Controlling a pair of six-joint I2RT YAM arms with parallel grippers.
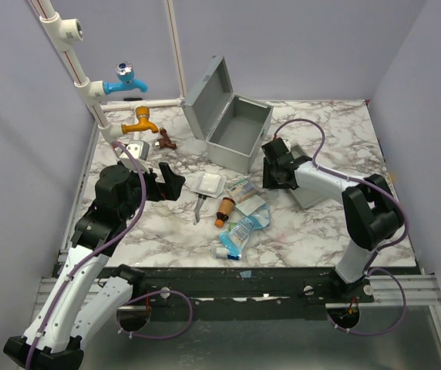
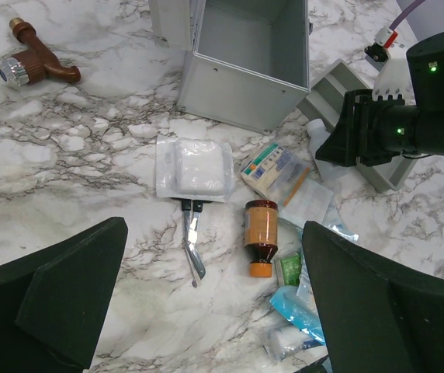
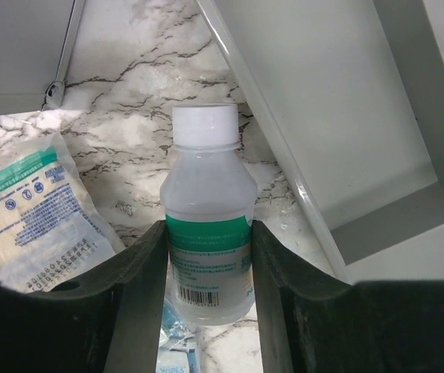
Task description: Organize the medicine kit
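The medicine kit is a grey metal box standing open at the back centre, its lid tipped back. Its grey tray lies on the table to the right. My right gripper reaches low between the box and the tray. In the right wrist view the right gripper is shut on a clear bottle with a white cap and green label, both fingers against its sides. My left gripper hangs open above the scissors and a brown bottle, holding nothing.
A gauze packet, a bandage packet and blue wipes packets lie in the middle. A brown tap lies at the back left. Blue and orange taps hang on white pipes there. Walls close three sides.
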